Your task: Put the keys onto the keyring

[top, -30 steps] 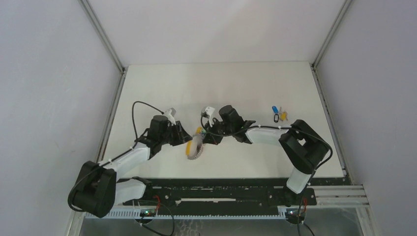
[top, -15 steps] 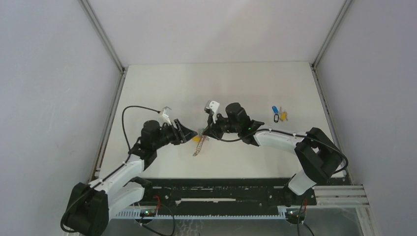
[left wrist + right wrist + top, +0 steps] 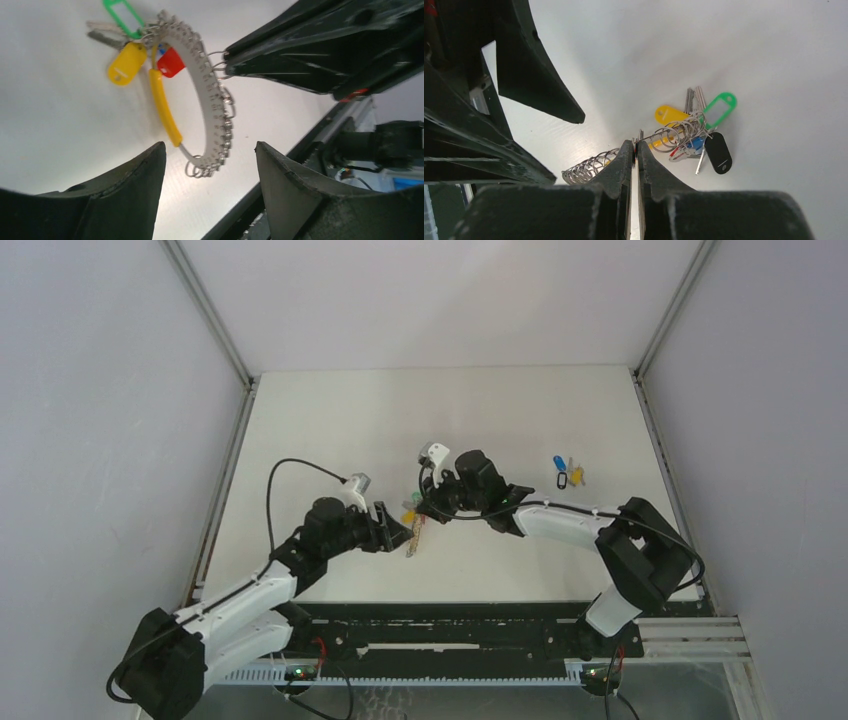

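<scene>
The keyring [image 3: 413, 537] is a grey loop lined with many small wire rings, with a yellow section. Green, yellow, red, blue and black tagged keys hang at its far end. My right gripper [image 3: 427, 510] is shut on one of its small rings [image 3: 636, 145] and holds the loop's upper side. In the left wrist view the keyring [image 3: 212, 100] lies just ahead of my open, empty left gripper [image 3: 210, 147], apart from both fingers. Three loose keys [image 3: 566, 473] with blue, yellow and black-rimmed heads lie on the table far right of both grippers.
The white table [image 3: 330, 420] is walled by grey panels on the left, back and right. A black rail [image 3: 450, 625] runs along the near edge, just beyond the keyring's near end in the left wrist view. The two grippers' fingers are close together.
The keyring has shifted a little right and now hangs edge-on from the right gripper. The left arm has turned and swung in beside it, its jaws now open.
</scene>
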Controlling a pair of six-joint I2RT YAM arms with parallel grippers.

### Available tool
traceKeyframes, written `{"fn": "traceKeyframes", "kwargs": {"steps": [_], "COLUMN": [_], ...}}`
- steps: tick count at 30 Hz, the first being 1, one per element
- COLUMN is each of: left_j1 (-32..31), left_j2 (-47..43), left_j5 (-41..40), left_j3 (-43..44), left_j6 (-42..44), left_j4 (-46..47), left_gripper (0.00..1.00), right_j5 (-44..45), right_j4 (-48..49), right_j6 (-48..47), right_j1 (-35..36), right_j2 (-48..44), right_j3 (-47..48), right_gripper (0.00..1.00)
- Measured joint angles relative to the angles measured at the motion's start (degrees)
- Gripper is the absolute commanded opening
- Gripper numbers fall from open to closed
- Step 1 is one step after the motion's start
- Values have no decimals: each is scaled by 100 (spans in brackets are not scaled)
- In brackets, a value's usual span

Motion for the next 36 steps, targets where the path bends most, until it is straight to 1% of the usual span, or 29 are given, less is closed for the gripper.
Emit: {"fn": "traceKeyframes", "kwargs": {"steps": [5, 9, 14, 19, 25, 31, 36], "left_j1": [-238, -433, -520, -522, -531, -544, -564], "left_j2": [385, 691, 741, 1012, 1462, 1631, 1639], "left_j5": [-459, -629, -721, -879, -896, -848, -800], "left_j3": [109, 389, 612, 758, 800, 911, 927], "left_j6": [234, 352, 396, 402, 448, 590, 772], "left_j4": [-262, -343, -337, -330, -328, -291, -284], "left_gripper": [68, 68, 66, 53, 40, 25, 11], "right_j5": [160, 247, 313, 308, 306, 315, 332], "right_j4": [-179, -247, -269, -275, -286, -310, -352], "right_j6": [225, 345, 448, 494, 584, 717, 811], "right_j1": [24, 72, 127, 160, 175, 181, 181], "right_j2": [74, 164, 192, 192, 192, 192, 177], "right_j3": [157, 278, 308, 310, 310, 310, 310], "right_gripper": [0, 0, 0, 0, 0, 0, 0]}}
